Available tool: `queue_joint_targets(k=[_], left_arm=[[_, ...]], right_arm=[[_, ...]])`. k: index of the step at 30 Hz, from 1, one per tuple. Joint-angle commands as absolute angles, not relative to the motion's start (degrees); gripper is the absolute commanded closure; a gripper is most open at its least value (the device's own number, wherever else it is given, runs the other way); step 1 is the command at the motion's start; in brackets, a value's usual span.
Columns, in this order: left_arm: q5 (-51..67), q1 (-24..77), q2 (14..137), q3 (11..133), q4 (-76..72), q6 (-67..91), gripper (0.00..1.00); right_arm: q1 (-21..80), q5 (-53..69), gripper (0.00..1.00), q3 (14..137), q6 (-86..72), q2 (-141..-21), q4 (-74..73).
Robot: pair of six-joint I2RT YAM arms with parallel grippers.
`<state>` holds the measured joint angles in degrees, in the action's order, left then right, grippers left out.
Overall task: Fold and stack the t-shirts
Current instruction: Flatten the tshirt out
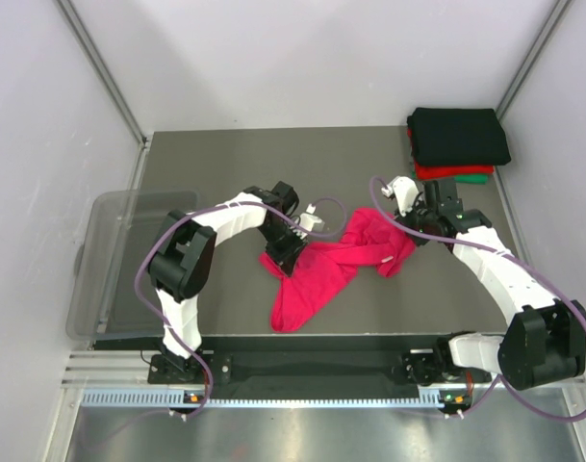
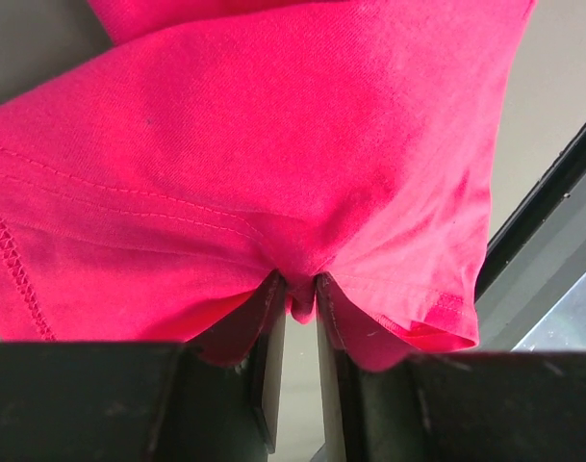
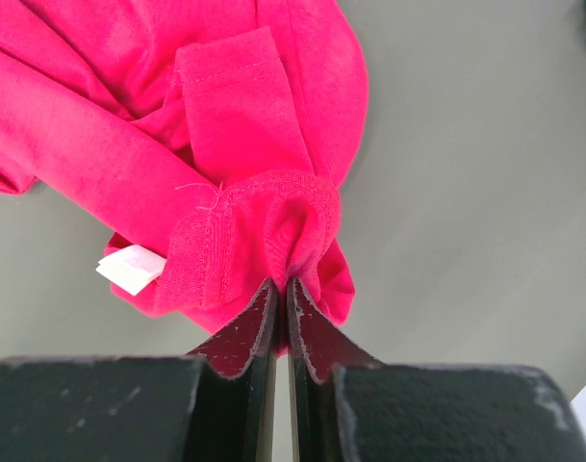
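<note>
Lying crumpled on the grey bench (image 1: 225,173), the pink t-shirt (image 1: 336,265) is pinched at both ends: the left jaws are closed on a fold near its hem, the right jaws on its collar beside the white label (image 3: 129,269). Folded black, red and green t-shirts (image 1: 459,144) sit stacked in the far right corner, well apart. A clear bin (image 1: 105,260) stands at the left edge.

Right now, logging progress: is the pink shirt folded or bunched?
Bunched: pink shirt lies crumpled, pinched by left gripper and right gripper.
</note>
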<state>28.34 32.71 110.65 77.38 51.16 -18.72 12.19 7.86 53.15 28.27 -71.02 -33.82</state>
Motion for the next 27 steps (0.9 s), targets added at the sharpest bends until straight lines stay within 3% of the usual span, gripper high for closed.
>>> queue_joint_targets(k=[1, 6, 8, 12, 19, 27], left_arm=[[28.65, 32.78, 106.79, 79.54, 51.15, -18.46, 0.76], [28.65, 32.78, 106.96, 79.8, 51.06, -18.46, 0.71], [28.91, 32.78, 107.05, 79.89, 51.24, -18.37, 0.77], [29.18, 32.78, 107.14, 79.98, 51.42, -18.81, 1.0], [26.81, 32.7, 106.0, 85.58, 54.66, -20.56, 1.0], [9.88, 32.78, 97.31, 102.38, 64.24, -29.08, 1.0]], right_arm=[[11.25, 8.96, 0.95, 53.26, 27.42, -71.37, -32.08], [11.34, 9.14, 0.95, 53.26, 27.42, -71.37, -32.08], [11.25, 9.14, 0.95, 53.17, 27.42, -71.45, -31.99], [11.25, 9.23, 0.95, 53.09, 27.33, -71.37, -31.82], [11.25, 9.14, 0.95, 53.17, 27.42, -71.37, -31.99], [9.32, 4.04, 1.0, 59.75, 27.51, -65.22, -30.41]])
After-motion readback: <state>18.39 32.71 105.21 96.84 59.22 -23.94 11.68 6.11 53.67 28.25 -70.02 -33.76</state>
